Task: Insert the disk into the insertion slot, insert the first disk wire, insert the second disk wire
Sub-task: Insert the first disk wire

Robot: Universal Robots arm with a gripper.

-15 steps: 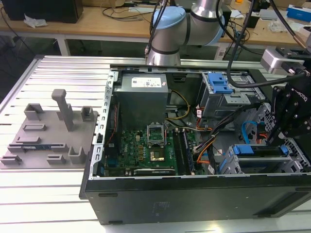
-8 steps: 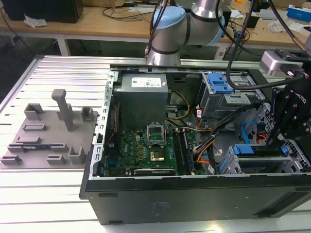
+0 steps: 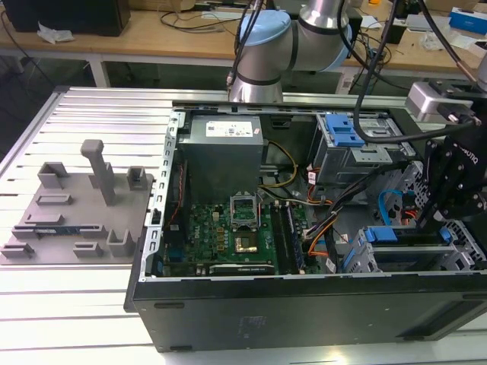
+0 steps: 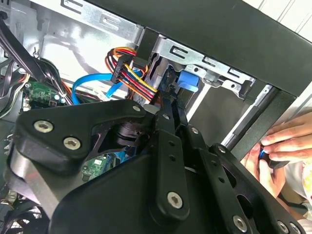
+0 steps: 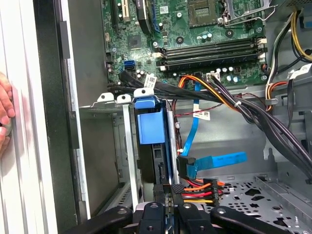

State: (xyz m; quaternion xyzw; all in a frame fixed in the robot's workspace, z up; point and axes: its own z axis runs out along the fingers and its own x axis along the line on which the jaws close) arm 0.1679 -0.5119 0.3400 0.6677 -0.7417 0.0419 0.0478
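The disk [image 5: 152,127], framed by its blue carrier, sits inside the grey insertion slot [image 5: 127,146] at the case's front corner. In the exterior view the disk [image 3: 405,235] lies in the insertion slot [image 3: 358,255] at the right. My gripper [image 5: 168,197] is at the disk's rear edge, shut on a black connector [image 5: 178,188] with red, orange and yellow wires. A blue flat wire [image 5: 214,161] ends in a connector beside it, against the disk. In the second wrist view my gripper [image 4: 168,111] points at the coloured wire bundle [image 4: 127,68] and the blue carrier [image 4: 187,80].
A taller grey cage with a blue latch [image 3: 344,131] stands behind the slot. The motherboard [image 3: 228,228] and thick black cables [image 5: 253,114] lie close by. A person's hands hold a small dark object beyond the case's outer edge. A grey fixture plate [image 3: 72,209] lies at the exterior view's left.
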